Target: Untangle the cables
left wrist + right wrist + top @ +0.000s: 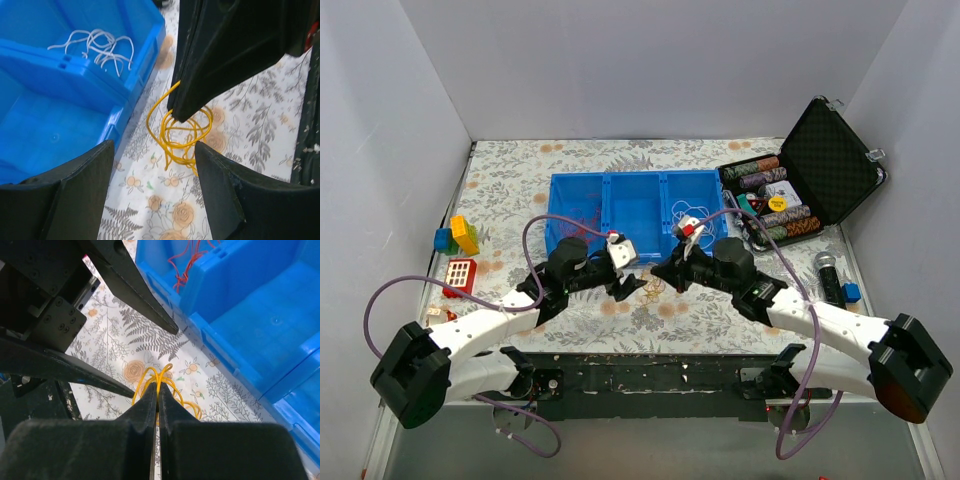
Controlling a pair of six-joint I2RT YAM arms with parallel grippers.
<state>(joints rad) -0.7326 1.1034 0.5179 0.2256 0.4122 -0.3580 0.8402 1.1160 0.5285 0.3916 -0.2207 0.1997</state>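
A yellow cable (182, 136) hangs in a small curly bunch above the floral cloth just in front of the blue bin (635, 176). My right gripper (158, 388) is shut on a loop of the yellow cable (167, 374) and shows in the top view (665, 272). My left gripper (154, 146) is open and empty, just left of the bunch, its jaws wide apart; it also shows in the top view (625, 280). White cables (100, 47) lie in the bin's right compartment. Dark red cables (185, 265) lie in the left one. The middle one holds nothing.
An open black case of poker chips (800, 190) stands at the back right. A microphone (828, 272) and a blue block (851, 292) lie at the right. Toy blocks (460, 235) and a red piece (460, 272) lie at the left.
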